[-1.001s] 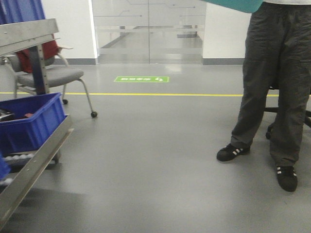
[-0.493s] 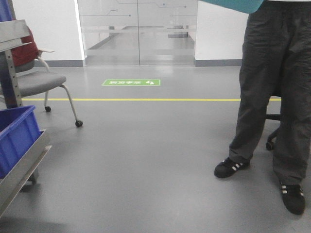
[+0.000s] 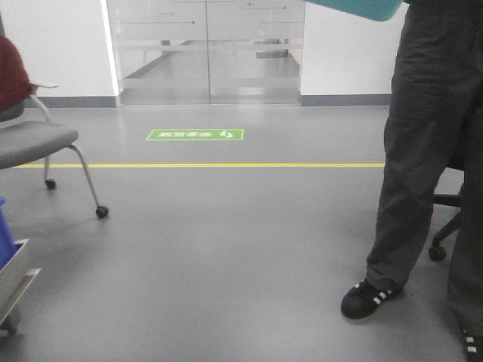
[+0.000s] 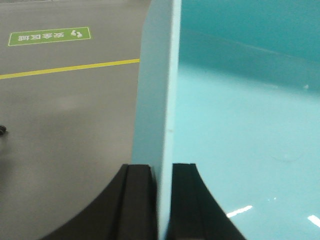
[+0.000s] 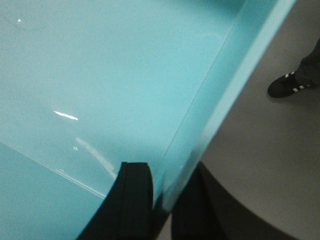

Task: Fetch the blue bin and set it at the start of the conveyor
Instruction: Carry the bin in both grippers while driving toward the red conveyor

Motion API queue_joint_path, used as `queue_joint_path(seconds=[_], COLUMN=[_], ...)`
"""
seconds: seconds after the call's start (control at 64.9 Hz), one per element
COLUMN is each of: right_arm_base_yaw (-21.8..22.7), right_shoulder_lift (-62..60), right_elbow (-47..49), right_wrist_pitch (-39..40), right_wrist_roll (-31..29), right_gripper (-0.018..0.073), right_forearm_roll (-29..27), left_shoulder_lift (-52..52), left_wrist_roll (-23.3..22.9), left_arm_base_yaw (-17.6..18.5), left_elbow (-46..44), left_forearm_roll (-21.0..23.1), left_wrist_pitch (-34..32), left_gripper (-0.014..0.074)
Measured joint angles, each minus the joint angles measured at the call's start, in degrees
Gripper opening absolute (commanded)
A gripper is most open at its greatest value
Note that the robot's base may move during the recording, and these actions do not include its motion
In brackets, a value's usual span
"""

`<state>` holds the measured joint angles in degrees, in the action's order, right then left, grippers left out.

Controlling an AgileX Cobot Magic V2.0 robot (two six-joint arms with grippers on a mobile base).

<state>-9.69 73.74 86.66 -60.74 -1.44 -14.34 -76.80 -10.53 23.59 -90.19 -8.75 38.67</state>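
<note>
Ahead of you lies an open stretch of grey floor [image 3: 226, 264] running to glass doors [image 3: 204, 53] at the far end, and no conveyor start shows in any view, so you have no sight of the drop-off yet. A person [image 3: 430, 151] in dark trousers stands near on the right, filling that side of the front view. The blue bin [image 4: 240, 125] is off the ground, carried between the two arms, and one corner pokes into the top of the front view just beside that person. A chair [image 3: 38, 139] on castors sits to the left. The left gripper [image 4: 162, 200] is clamped narrow on the bin's left wall, one finger outside and one inside. The right gripper [image 5: 161, 197] pinches the opposite wall the same way. The main hazard is the bystander: a turn or drift to the right could swing the bin's corner into their legs, or roll the base onto the shoe [image 5: 287, 84] seen just past the right wall. The walls look smooth and thin, so a jolt or uneven arm motion could let one pinch slip and tip the bin.
</note>
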Motion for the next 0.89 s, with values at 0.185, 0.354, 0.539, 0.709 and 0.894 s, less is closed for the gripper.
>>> queue_joint_path(seconds=[0.185, 0.354, 0.539, 0.709, 0.894], right_arm_base_yaw=[0.0, 0.0, 0.0, 0.1, 0.1], right_shoulder_lift=[1.6, 3.9, 7.2, 10.5, 13.2], right_elbow=[0.0, 0.0, 0.0, 0.0, 0.0], right_wrist_pitch=[3.8, 10.6, 21.3, 30.5, 37.0], right_wrist_roll=[-0.1, -0.2, -0.4, -0.6, -0.9], right_gripper=[-0.0151, -0.0151, -0.0151, -0.0151, -0.0151], right_forearm_roll=[0.0, 0.2, 0.8, 0.8, 0.7], left_shoulder_lift=[0.0, 0.0, 0.0, 0.0, 0.0], left_wrist_roll=[0.0, 0.0, 0.0, -0.3, -0.7], left_arm_base_yaw=[-0.2, -0.2, -0.5, -0.6, -0.6], left_elbow=[0.0, 0.0, 0.0, 0.0, 0.0], left_forearm_roll=[-1.1, -2.0, -2.5, -2.5, -2.3], left_wrist_pitch=[0.0, 0.0, 0.0, 0.0, -0.3], left_gripper=[-0.0111, -0.0111, -0.0111, -0.0111, -0.0111])
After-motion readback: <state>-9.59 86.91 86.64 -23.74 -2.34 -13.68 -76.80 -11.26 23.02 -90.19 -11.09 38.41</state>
